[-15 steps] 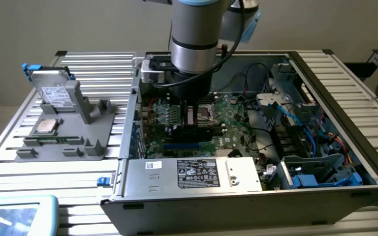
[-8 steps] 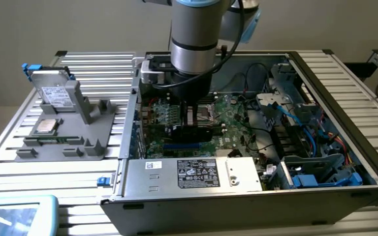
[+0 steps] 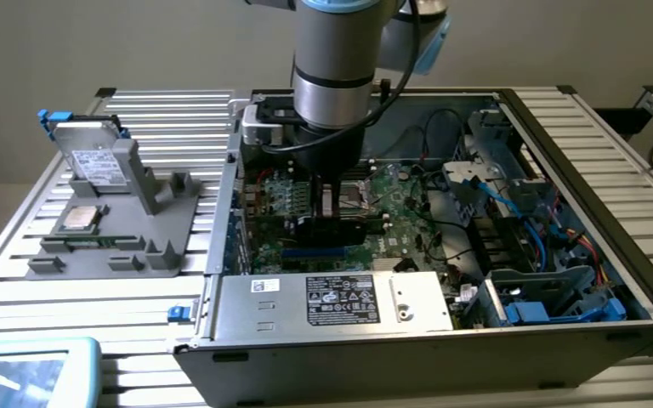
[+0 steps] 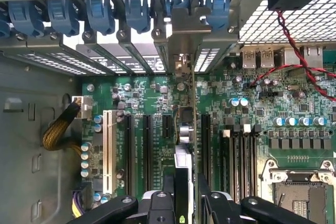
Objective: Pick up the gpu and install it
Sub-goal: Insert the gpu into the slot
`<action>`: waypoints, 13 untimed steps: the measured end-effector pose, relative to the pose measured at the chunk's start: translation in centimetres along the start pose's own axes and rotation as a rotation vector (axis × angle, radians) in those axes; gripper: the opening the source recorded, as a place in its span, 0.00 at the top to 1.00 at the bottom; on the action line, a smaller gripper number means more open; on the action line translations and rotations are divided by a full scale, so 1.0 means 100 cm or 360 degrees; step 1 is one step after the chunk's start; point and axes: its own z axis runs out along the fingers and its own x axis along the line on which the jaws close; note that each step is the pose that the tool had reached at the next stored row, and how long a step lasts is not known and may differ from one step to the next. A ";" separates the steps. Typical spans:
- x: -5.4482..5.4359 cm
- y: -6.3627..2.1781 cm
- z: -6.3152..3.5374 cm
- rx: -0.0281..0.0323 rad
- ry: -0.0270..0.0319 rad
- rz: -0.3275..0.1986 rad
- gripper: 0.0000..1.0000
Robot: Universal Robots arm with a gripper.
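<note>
The grey and silver robot arm [image 3: 338, 68] comes down from 12 o'clock in the exterior view into the open dark grey computer case [image 3: 417, 365]; the case stands on the slatted silvery metal worktop [image 3: 167, 110]. The black gripper [image 3: 332, 204] is low inside the case, above the green motherboard [image 3: 406, 191]; its jaws are clamped on the gpu [image 3: 332, 229], a thin flat card with a black face, which stands upright on its edge between them.

In the wrist view the gripper [image 4: 185, 187] holds the gpu [image 4: 184, 145] edge-on, one black finger on each side. The card runs over the motherboard [image 4: 252, 108] between the long black expansion slots; its silvery metal end bracket reaches the rear wall of the case, just beside the row of blue plastic slot latches [image 4: 100, 11]. I cannot tell if the lower edge of the card already sits in a slot.

In the exterior view the silver power supply box with a black label [image 3: 338, 302] lies at 6 o'clock from the gripper, near it. At 9 o'clock, outside the case, a grey plastic fixture [image 3: 150, 191] stands on the worktop; a silver boxy drive with blue clips [image 3: 88, 157] leans upright in it, well apart from the gripper.
</note>
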 end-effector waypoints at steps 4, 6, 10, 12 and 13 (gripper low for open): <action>0.000 0.0001 0.0000 -0.00001 0.00001 0.0000 0.73; -0.001 0.0001 -0.0001 -0.00002 0.00003 0.0000 0.73; -0.002 0.0002 0.0001 -0.00002 0.00004 0.0000 0.73; -0.002 0.0001 0.0003 -0.00003 0.00005 0.0000 0.73; -0.002 0.0001 0.0003 -0.00003 0.00005 0.0000 0.73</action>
